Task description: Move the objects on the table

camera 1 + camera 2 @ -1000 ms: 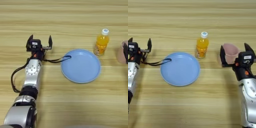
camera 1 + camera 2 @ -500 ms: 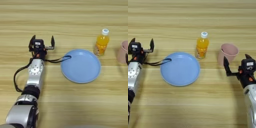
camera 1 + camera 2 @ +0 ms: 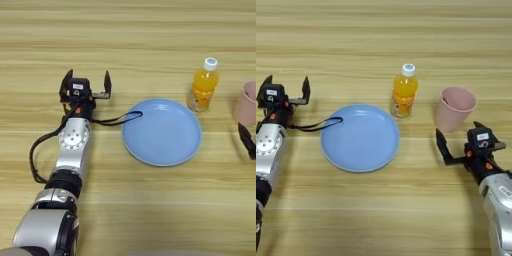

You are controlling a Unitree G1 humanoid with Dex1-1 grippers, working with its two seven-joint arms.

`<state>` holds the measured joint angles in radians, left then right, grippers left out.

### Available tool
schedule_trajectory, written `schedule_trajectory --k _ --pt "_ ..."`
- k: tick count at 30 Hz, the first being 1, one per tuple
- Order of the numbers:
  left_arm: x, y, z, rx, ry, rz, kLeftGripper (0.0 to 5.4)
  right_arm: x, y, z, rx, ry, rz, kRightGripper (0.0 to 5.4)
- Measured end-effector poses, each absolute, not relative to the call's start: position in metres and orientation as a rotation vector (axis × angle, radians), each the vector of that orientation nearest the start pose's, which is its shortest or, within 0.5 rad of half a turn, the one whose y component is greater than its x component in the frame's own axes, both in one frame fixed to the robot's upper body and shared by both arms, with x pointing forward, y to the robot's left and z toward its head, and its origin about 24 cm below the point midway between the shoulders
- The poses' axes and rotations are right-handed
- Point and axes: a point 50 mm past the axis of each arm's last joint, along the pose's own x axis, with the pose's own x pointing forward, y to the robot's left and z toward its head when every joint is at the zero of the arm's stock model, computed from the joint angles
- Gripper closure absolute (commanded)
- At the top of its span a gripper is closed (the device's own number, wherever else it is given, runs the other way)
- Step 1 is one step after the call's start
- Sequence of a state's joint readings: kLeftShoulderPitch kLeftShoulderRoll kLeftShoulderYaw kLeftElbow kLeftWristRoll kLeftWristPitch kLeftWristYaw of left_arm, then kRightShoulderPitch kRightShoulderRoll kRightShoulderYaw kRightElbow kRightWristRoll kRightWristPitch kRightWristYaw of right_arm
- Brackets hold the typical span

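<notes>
Right eye view: the right gripper (image 3: 463, 145) has pulled back from the pink cup (image 3: 455, 109), leaving it standing free.

A second ago that gripper's fingers straddled the cup; now they are spread wide, holding nothing, just nearer the worktop's (image 3: 381, 40) near edge than the cup, so the cup looks set down and released toward the right edge. The orange-juice bottle (image 3: 403, 91) stands upright just left of it, near the far rim of the blue plate (image 3: 360, 138) at mid-worktop, unmoved. Toward the left edge the left gripper (image 3: 85, 86) has slid slightly rightward, fingers spread and empty; the black strap (image 3: 116, 120) trails from under it to the plate's rim, the tape measure's body hidden beneath. Bottle and tape measure seem yet to be dealt with.
</notes>
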<state>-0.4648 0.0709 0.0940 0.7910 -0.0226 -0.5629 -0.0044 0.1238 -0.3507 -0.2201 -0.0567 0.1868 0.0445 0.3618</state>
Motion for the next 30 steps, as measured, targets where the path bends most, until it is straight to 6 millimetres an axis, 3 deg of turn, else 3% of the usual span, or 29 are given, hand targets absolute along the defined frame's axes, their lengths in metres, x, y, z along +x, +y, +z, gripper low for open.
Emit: schedule_trajectory --k 9,30 --pt "0.326 0.157 0.045 0.031 -0.226 -0.010 0.00 0.234 -0.254 0.039 -0.160 0.103 0.129 0.03" --pt "0.326 0.158 0.046 0.033 -0.227 -0.014 0.00 0.270 -0.250 0.032 -0.150 0.067 0.115 0.03"
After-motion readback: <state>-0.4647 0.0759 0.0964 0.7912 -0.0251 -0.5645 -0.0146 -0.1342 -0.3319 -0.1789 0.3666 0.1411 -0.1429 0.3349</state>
